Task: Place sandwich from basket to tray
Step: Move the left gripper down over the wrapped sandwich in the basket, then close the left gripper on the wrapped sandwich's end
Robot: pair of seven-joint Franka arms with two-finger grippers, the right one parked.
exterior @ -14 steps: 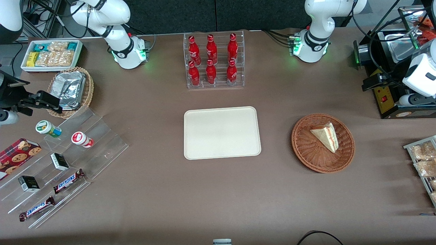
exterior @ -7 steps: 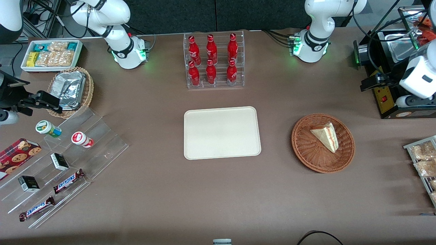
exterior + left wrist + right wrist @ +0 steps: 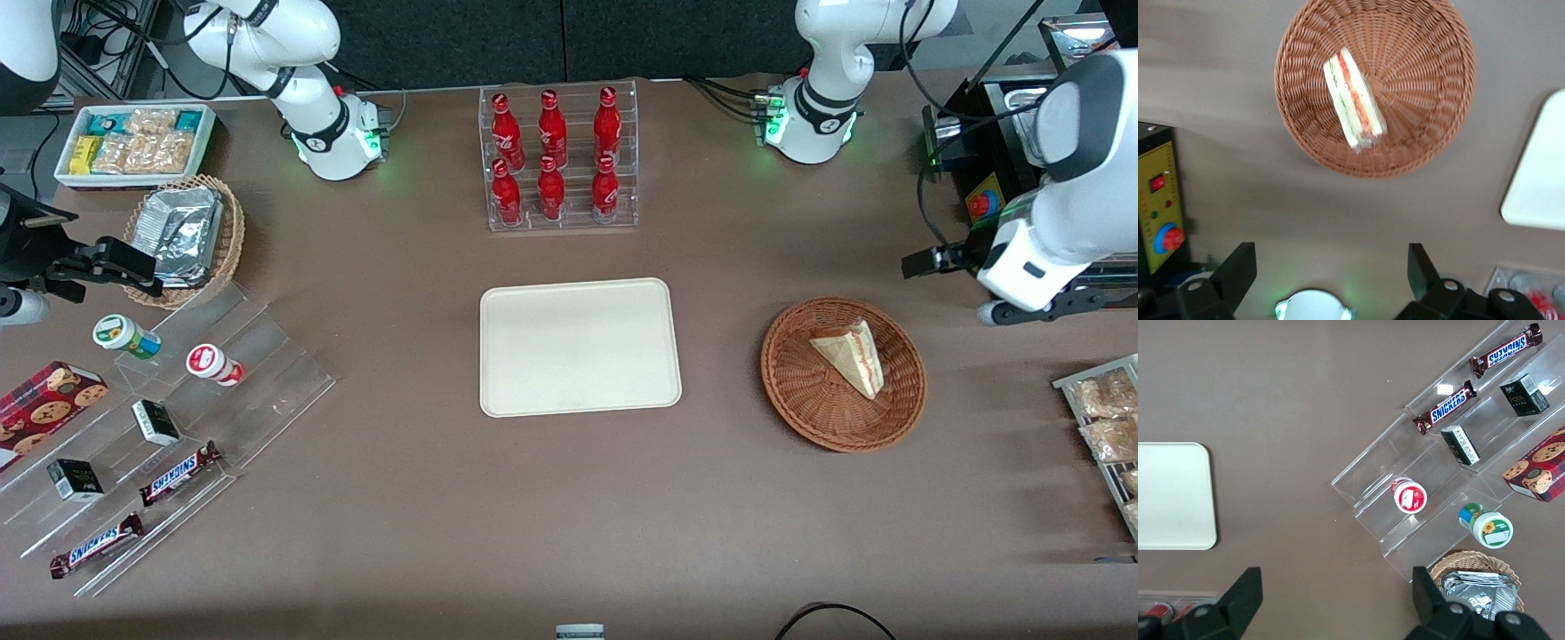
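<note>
Wicker basket (image 3: 843, 373) on brown counter (image 3: 569, 516), cradling sandwich (image 3: 851, 357) wedge at its 1 o'clock; cream tray (image 3: 580, 347) bare, awaiting it at basket's 9 o'clock; gripper (image 3: 1331, 270) above counter near basket, fingers (image 3: 1238, 270) spread wide, holding nothing.

A small triangular sandwich (image 3: 851, 356) of pale white bread, with a red-pink filling stripe along its edge, lies inside the wide, shallow, round reddish-brown wicker basket (image 3: 843, 373), resting on the woven floor. The basket sits on the table toward the working arm's end. Well apart from it, mid-table, lies the flat rectangular cream-beige tray (image 3: 580, 347) with rounded corners and a low rim. The left arm's gripper (image 3: 1328, 275) hangs above the table near the basket, fingers spread wide.
</note>
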